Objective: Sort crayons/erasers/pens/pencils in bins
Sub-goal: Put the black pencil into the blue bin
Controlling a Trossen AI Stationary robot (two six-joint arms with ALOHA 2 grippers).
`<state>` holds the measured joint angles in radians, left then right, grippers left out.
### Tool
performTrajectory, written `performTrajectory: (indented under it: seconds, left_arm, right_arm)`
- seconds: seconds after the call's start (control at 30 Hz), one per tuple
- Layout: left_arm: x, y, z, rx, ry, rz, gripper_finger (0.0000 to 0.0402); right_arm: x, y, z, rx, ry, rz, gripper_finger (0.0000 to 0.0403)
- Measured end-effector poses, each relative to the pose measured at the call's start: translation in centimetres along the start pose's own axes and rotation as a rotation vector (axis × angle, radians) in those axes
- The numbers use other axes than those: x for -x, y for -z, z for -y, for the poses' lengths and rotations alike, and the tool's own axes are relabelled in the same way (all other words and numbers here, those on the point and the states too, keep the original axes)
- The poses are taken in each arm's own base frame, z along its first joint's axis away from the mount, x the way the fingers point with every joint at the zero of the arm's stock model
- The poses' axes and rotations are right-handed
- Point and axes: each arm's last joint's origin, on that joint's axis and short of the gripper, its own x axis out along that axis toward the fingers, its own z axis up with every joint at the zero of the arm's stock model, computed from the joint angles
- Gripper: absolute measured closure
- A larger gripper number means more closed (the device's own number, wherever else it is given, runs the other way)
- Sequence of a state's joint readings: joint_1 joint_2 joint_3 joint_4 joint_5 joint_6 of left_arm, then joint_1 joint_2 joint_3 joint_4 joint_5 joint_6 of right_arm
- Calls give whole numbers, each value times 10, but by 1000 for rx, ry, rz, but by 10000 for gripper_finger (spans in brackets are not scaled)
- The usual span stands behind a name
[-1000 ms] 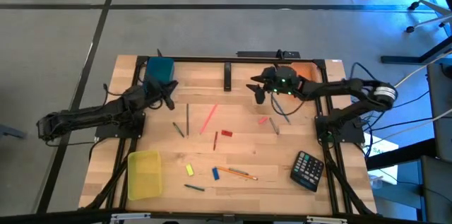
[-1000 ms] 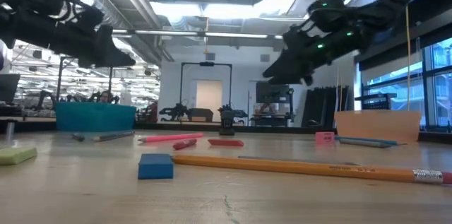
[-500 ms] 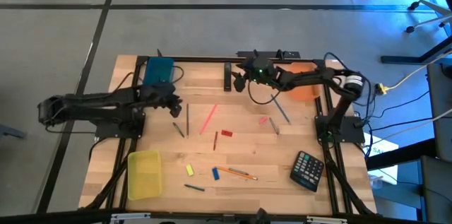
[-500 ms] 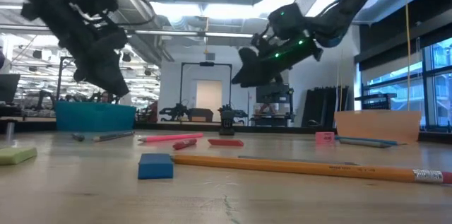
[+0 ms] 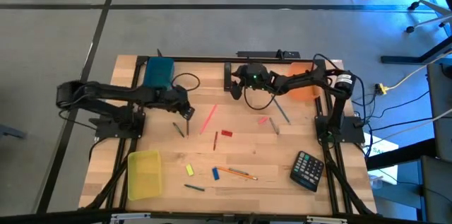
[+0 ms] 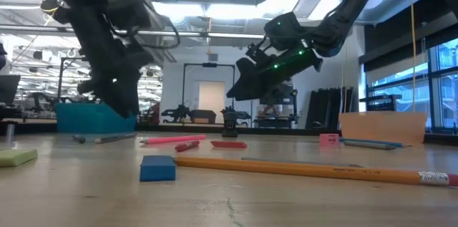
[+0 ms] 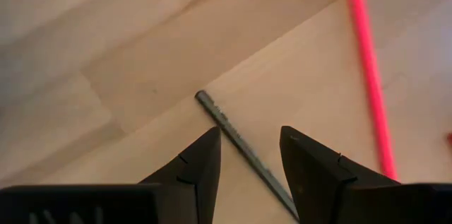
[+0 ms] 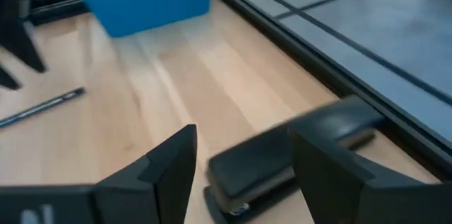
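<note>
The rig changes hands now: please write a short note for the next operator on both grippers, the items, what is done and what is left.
Left gripper: open, empty, straddling a grey pencil beside the pink stick.
Right gripper: open, empty, over a black object at the table's far edge.
Teal bin, orange bin, yellow bin: nothing seen inside.
Red eraser, yellow eraser and the sticks lie loose.
Sorted: nothing. Left: everything.

Blue eraser [image 6: 157, 169] lies beside a long yellow pencil [image 6: 308, 170].
</note>
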<state>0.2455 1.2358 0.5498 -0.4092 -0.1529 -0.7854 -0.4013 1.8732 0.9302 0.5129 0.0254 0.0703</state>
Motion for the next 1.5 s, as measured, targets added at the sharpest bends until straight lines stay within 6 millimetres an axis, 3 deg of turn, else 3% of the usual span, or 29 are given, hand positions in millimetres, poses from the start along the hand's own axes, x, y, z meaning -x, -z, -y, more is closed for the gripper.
performTrajectory:
  seconds: [0.23, 0.47, 0.67, 1.0, 1.33, 1.5]
  left_arm:
    - [-25, -6, 11, 79, -76, -82, 264]
    - [-37, -8, 18, 64, -180, -208, 265]
    - [-47, -6, 18, 45, -251, -260, 298]
    - [-44, -16, 25, 77, -263, -242, 386]
    - [-36, -37, 40, -51, -269, -146, 392]
    - [-14, -62, 48, -125, -306, -164, 392]
  right_arm:
    - [4, 7, -19, 99, 48, 34, 180]
    - [9, 15, -23, 95, 48, 97, 182]
    - [12, 17, -26, 76, 32, 140, 198]
    - [13, 15, -30, 64, 17, 169, 236]
    - [15, 14, -40, 70, 12, 189, 272]
    - [15, 16, -44, 80, 33, 181, 289]
